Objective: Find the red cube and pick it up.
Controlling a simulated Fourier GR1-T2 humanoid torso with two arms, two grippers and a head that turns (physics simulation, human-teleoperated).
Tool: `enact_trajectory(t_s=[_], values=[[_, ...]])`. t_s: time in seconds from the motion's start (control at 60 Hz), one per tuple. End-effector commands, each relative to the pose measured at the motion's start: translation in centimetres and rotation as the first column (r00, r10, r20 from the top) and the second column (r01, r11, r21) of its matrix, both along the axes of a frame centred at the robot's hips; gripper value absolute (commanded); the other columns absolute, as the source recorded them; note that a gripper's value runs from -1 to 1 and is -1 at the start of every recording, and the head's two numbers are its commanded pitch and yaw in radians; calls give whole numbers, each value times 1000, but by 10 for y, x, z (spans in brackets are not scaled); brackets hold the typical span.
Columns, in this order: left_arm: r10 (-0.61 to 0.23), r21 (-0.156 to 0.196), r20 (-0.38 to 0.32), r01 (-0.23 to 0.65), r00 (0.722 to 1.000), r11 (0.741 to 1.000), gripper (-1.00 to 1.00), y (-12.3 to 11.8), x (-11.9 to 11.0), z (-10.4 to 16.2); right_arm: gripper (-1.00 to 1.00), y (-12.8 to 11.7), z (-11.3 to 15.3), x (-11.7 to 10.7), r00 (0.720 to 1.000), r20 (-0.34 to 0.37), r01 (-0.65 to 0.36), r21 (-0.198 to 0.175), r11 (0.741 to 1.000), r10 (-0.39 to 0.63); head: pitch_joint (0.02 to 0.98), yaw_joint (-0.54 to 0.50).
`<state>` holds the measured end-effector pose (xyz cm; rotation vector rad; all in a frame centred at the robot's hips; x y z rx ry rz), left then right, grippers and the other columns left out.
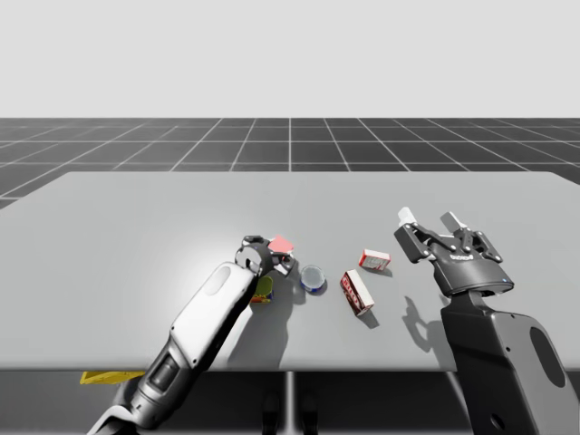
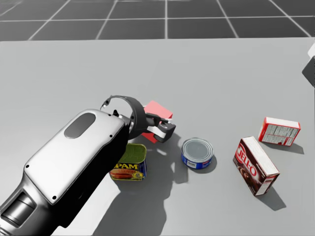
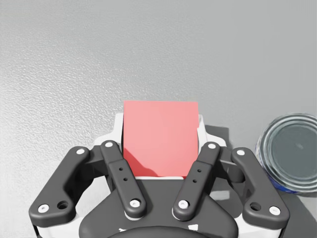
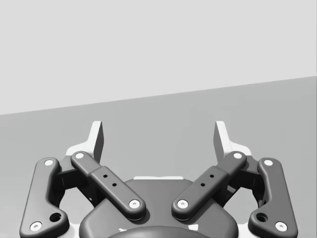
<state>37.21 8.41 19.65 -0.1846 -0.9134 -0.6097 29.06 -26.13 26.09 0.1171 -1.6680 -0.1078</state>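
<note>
The red cube [image 3: 160,136] sits between the two fingers of my left gripper [image 3: 160,124], which touch it on both sides, so the gripper is shut on it. In the high view the red cube [image 1: 282,244] is near the table's middle, at the tip of my left gripper [image 1: 276,254]. The head view shows the red cube [image 2: 157,110] half hidden behind my left gripper [image 2: 160,129], close to the table surface. My right gripper [image 1: 430,219] hovers open above the right part of the table, with nothing between its fingers [image 4: 159,136].
A blue round can [image 2: 197,153] stands just right of the cube. A yellow and green tin [image 2: 129,164] lies under my left wrist. A dark red box [image 2: 256,164] and a small red and white box [image 2: 279,131] lie further right. The grey table [image 1: 136,236] stretches wide.
</note>
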Motion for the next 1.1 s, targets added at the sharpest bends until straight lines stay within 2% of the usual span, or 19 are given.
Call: enact_trajectory(t_s=[0.017, 0.233, 0.45, 0.533, 0.617, 0.633, 0.8, 0.883, 1.1], values=[[-30, 113, -245, 59, 969, 992, 1000, 9, -13, -25, -1000, 0, 0, 0, 1000, -1, 1, -2, 1000, -1, 706, 39], [-46, 117, -253, 78, 966, 990, 1000, 8, -16, -28, -1000, 0, -1, 0, 1000, -2, 4, -2, 1000, -4, 529, 49], [-58, 104, -254, 87, 966, 991, 1000, 4, -17, -27, -1000, -1, -1, 0, 1000, -3, 5, -2, 1000, -5, 437, 52], [-66, 82, -233, 87, 970, 993, 1000, 3, -17, -18, -1000, -1, -1, 0, 1000, -3, 5, -3, 1000, -5, 431, 55], [-65, 37, -186, 73, 980, 997, 1000, 4, -11, 0, -1000, -2, -1, 1, 1000, -2, 7, -4, 1000, -7, 435, 56], [-61, 14, -175, 65, 983, 998, 1000, 4, -8, 8, -1000, -2, -1, 1, 1000, -2, 8, -4, 1000, -8, 437, 55], [-54, -52, -109, 49, 993, 997, 1000, 9, 0, 47, -1000, -2, -2, 1, 1000, -4, 11, -11, 1000, -11, 448, 57], [-51, -81, -65, 46, 997, 996, 1000, 11, 1, 70, -1000, -2, -2, 1, 1000, -5, 14, -11, 1000, -14, 447, 59], [-39, -131, 53, 46, 998, 990, 1000, 13, -4, 122, -1000, -1, -2, 1, 1000, -3, 15, -24, 1000, -15, 441, 62]])
